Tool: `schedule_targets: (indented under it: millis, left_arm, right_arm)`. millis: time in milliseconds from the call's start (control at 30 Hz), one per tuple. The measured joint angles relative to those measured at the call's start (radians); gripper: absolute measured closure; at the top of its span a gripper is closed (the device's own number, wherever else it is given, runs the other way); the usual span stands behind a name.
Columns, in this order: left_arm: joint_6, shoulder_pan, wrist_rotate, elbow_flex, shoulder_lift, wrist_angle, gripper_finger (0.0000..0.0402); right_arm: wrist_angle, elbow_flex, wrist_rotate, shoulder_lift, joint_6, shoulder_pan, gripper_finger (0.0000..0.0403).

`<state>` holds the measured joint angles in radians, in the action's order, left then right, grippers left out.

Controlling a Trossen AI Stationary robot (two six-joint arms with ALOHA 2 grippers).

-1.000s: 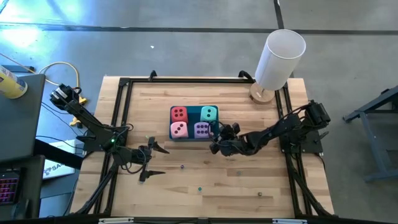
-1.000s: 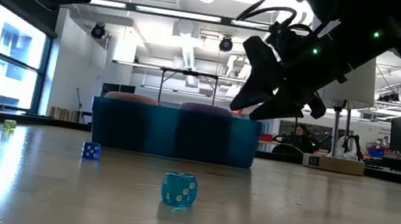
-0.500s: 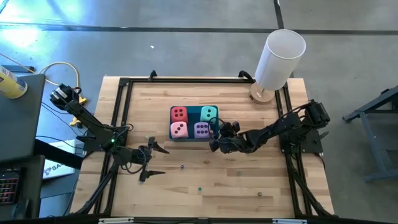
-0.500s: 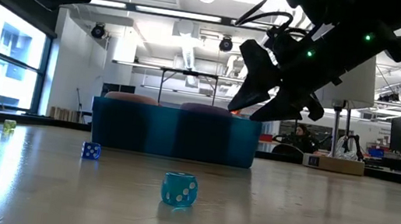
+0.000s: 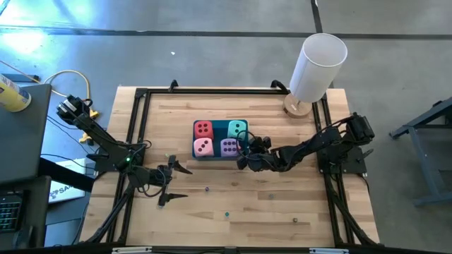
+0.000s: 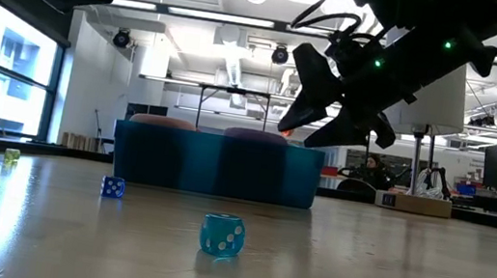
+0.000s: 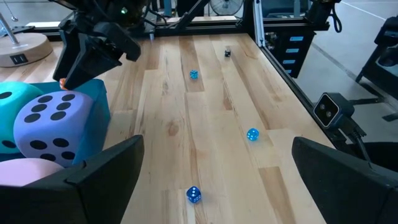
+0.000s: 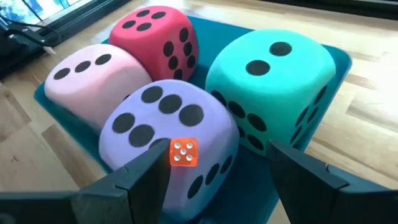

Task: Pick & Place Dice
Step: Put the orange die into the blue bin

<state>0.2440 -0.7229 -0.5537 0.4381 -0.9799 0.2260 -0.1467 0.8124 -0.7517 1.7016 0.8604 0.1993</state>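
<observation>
A blue tray (image 5: 212,159) in the middle of the table holds four soft dice: red (image 8: 155,37), teal (image 8: 273,74), pink (image 8: 87,74) and purple (image 8: 161,118). My right gripper (image 8: 217,155) hangs open over the tray's near right corner (image 5: 244,154), slanting down at the purple die. A tiny orange die (image 8: 184,152) shows against the purple die, right beside one fingertip and far narrower than the gap. My left gripper (image 5: 178,182) waits open near the table's left edge, above bare wood. My right gripper's fingers stand far wider apart than the tiny orange die (image 6: 286,132), which shows close to one fingertip (image 8: 152,165) just above the tray's rim. I cannot tell whether that finger touches it, or whether it lies on the purple die.
Tiny dice lie loose on the wood between the tray and the near edge (image 5: 207,188) (image 5: 227,212) (image 5: 295,219); the low view shows a teal one (image 6: 221,235) and a blue one (image 6: 112,187). A white cylinder on a wooden base (image 5: 318,63) stands at the far right corner.
My right gripper has edged a little toward the tray and the table's far edge, staying open over the tray's near right corner.
</observation>
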Motion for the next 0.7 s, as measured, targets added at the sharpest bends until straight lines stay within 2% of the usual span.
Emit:
schedule_targets:
  millis: [700]
  left_arm:
    - [0.0, 0.0, 0.0, 0.0, 0.0, 0.0, 0.0002]
  right_arm:
    - [-0.015, 0.0, -0.007, 0.022, 0.01, -0.006, 0.0151]
